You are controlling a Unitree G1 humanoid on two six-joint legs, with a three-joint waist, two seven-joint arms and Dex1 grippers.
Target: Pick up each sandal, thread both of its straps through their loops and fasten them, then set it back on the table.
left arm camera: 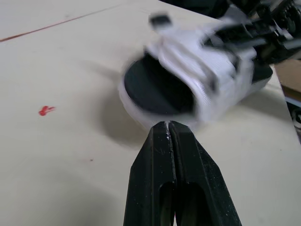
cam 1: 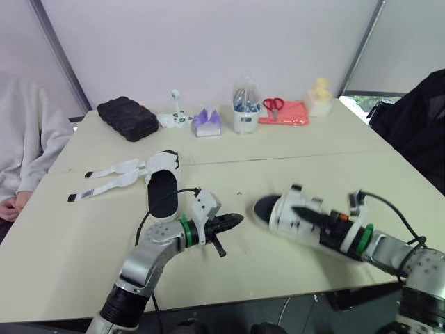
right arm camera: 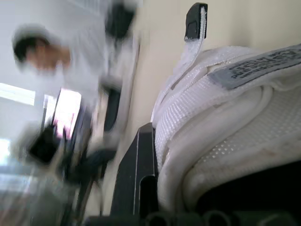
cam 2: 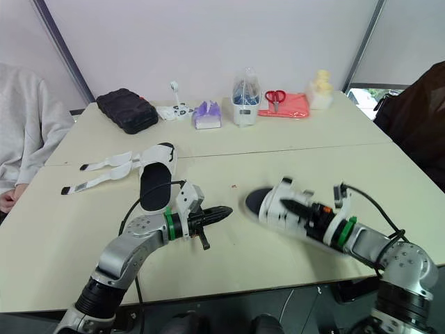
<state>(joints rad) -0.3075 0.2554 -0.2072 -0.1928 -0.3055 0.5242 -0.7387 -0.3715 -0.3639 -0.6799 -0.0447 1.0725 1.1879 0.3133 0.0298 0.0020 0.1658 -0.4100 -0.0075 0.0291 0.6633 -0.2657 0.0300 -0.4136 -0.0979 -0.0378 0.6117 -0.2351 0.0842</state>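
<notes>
Over table [cam 1: 292,149], nearer sandal [cam 1: 284,210] points toe leftward.

The right gripper [cam 2: 292,207] grips the near sandal [cam 2: 271,214] by its white upper, low over the table [cam 2: 299,156]; the left gripper [cam 2: 221,211], fingers pressed together, points toward it from close by; the far sandal [cam 2: 157,178] lies flat, both straps [cam 2: 104,172] spread loose.

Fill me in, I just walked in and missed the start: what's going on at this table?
The robot's right gripper is clamped on a white sandal at the front right of the table. Its left gripper, shut and empty, points toward that sandal. A second sandal lies further left with both straps spread loose, unfastened. A person sits at the table's left edge.
</notes>
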